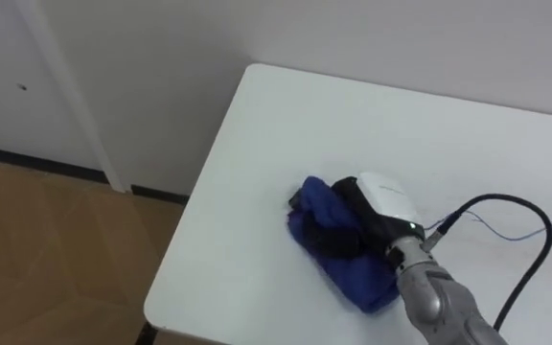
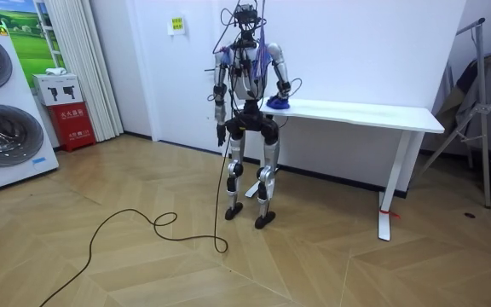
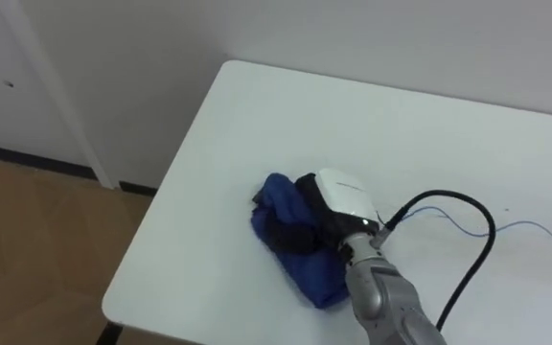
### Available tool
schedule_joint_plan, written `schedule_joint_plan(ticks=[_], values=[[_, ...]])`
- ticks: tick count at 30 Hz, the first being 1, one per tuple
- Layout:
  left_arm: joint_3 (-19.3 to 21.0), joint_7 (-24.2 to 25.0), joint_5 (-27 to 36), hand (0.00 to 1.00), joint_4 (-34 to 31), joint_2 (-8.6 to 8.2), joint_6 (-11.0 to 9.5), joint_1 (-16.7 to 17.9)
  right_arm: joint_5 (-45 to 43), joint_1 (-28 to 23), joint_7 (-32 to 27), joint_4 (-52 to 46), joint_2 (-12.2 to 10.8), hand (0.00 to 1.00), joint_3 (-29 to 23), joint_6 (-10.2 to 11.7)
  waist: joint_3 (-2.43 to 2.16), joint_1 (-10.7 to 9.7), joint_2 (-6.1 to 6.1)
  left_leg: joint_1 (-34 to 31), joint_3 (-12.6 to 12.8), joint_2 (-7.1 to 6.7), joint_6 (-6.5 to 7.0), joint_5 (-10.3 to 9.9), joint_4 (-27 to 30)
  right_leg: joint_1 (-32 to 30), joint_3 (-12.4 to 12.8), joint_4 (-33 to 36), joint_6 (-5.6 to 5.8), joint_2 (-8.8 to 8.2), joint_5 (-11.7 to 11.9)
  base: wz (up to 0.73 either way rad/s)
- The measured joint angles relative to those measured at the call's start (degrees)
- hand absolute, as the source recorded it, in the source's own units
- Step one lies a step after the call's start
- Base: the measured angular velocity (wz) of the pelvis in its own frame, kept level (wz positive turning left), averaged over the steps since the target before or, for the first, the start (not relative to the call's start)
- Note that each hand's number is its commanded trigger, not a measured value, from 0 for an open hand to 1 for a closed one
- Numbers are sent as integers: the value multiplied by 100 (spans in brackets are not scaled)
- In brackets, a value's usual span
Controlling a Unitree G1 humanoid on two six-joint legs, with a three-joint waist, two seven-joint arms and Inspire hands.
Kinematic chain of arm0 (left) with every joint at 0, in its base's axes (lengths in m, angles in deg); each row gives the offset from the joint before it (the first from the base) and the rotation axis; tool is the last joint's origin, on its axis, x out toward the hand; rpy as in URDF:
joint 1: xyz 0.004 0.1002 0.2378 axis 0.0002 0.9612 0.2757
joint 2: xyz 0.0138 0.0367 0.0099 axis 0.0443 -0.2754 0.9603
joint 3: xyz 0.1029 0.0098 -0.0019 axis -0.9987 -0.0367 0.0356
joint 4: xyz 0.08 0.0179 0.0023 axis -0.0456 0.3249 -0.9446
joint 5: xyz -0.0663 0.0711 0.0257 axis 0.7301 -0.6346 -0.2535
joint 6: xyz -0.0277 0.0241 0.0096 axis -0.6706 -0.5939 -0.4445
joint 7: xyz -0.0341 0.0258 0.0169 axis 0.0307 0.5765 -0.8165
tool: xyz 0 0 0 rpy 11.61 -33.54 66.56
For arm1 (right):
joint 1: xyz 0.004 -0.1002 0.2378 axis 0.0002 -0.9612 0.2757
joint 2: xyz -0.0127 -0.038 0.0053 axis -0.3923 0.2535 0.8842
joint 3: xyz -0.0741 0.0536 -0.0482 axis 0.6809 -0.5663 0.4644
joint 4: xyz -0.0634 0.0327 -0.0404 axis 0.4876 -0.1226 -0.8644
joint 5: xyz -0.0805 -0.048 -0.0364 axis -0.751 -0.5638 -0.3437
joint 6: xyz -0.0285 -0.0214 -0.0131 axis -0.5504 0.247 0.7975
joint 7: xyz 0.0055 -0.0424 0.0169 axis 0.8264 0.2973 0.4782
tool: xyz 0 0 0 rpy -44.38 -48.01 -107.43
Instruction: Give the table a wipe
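A crumpled blue cloth (image 1: 345, 264) lies on the white table (image 1: 286, 125) near its left front corner. My right hand (image 1: 383, 196) rests on top of it, arm coming in from the lower right, its dark fingers curled down into the folds. In the room view I stand at the table's end on the room view's left, right arm reaching to the cloth (image 2: 278, 103). My left hand (image 2: 220, 132) hangs at my side, too small to read.
The table's left edge and front corner (image 1: 156, 311) are close to the cloth, with wood floor (image 1: 46, 249) below. A white wall runs behind. Washing machines (image 2: 2, 111) and a red box (image 2: 73, 124) stand far off on the room view's left.
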Motion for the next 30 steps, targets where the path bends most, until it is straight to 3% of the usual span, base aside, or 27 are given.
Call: schedule_joint_plan(ticks=[3,6,8,11,15,18,22,25,27,29,30], values=[[384,-101,26,0,45,47,9,193,524,166,-421,902,1,100,-664,314,-17,-100,-21,-26,-57,-45,27,16,50,15,-75,1,12,-47,-7,15],[651,-200,9,0,47,137,69,353,840,377,-780,1652,37,100,-1426,363,-61,-194,-95,-109,-171,-92,46,9,95,14,-168,4,28,-84,-17,22],[963,-262,-30,0,77,183,154,466,1146,592,-1123,2602,250,100,-2205,368,-89,-287,-148,-145,-238,-136,91,38,102,19,-253,8,54,-129,-23,21],[1244,-284,-29,0,80,267,191,652,1513,602,-1274,3381,695,100,-2799,385,-111,-347,-178,-103,-236,-142,97,35,112,50,-244,30,61,-135,-19,1],[1512,-280,-165,0,111,412,264,871,1600,502,-1313,4065,965,100,-3636,380,-140,-592,-226,-3,-237,-123,102,29,104,133,-282,8,68,-121,-25,4],[1724,-286,-327,0,75,420,375,855,1611,163,-1325,4167,1155,100,-3915,371,-145,-669,-263,23,-236,-122,104,27,93,202,-279,3,70,-116,-26,0],[1722,-299,-308,0,76,440,374,727,1476,-73,-1435,4183,1186,100,-3981,346,-140,-740,-308,95,-194,-116,104,27,99,252,-245,14,69,-114,-26,-8],[1361,-297,-184,0,82,433,365,564,1060,-69,-1436,3931,1171,100,-3711,39,-137,-714,-320,106,-127,-108,107,26,152,207,-147,111,67,-116,-26,-20],[1121,-301,-185,0,99,400,367,401,593,-40,-1428,3565,1135,100,-3300,-371,-129,-556,-308,106,0,-85,101,14,169,141,-47,127,39,-103,-8,-41],[863,-287,-148,0,169,341,371,135,-205,73,-1134,2596,936,100,-2509,-1023,-104,-311,-305,70,231,-4,78,19,158,-67,146,252,-21,-54,32,-61],[819,-274,-151,0,226,340,373,66,-464,126,-965,2282,856,100,-2231,-1162,-102,-267,-305,63,291,20,60,23,157,-119,191,282,-36,-35,41,-48]])
